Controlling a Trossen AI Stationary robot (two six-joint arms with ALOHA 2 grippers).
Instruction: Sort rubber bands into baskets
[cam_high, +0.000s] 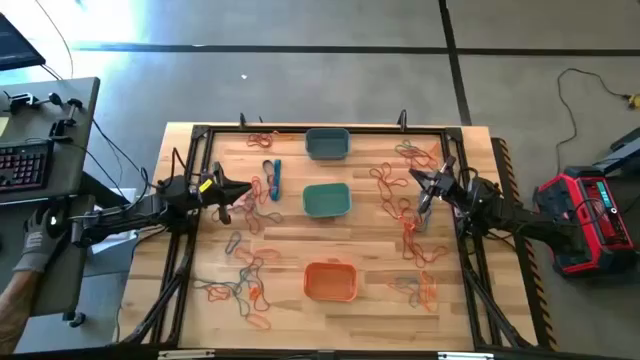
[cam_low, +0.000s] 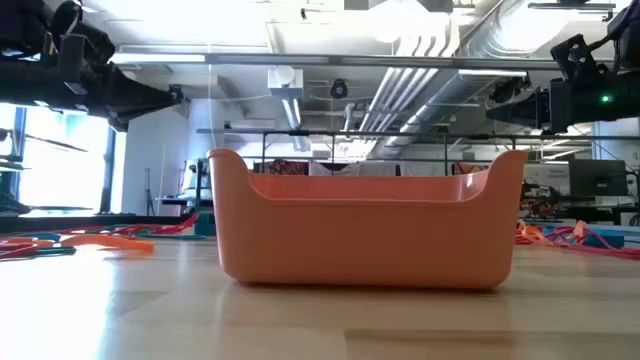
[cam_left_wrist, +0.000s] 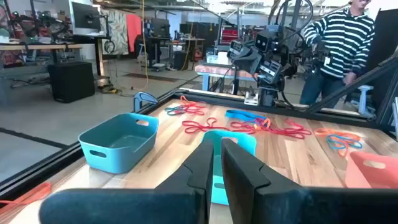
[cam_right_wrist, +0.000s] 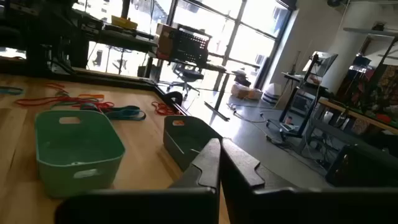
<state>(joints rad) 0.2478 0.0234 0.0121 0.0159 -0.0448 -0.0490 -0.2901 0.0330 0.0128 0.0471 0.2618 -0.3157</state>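
High: wood-plank table; smooth plastic baskets in a center column, grey-blue, teal-green, orange. Thin floppy rubber bands scattered both sides. Left gripper & right gripper both pinched closed, empty.
Low: orange tub w/ rounded corners, matte.
Wrists: fingers together, nothing held.

My left arm reaches in from the table's left edge, lying low and roughly level, its wrist pointing toward the middle. The left gripper sits over the left half of the table, and I see its fingers nearly together with only a thin gap between them, nothing held. My right arm comes in from the right edge, angled toward the far left. The right gripper hovers over the right half, fingers pressed together, empty.
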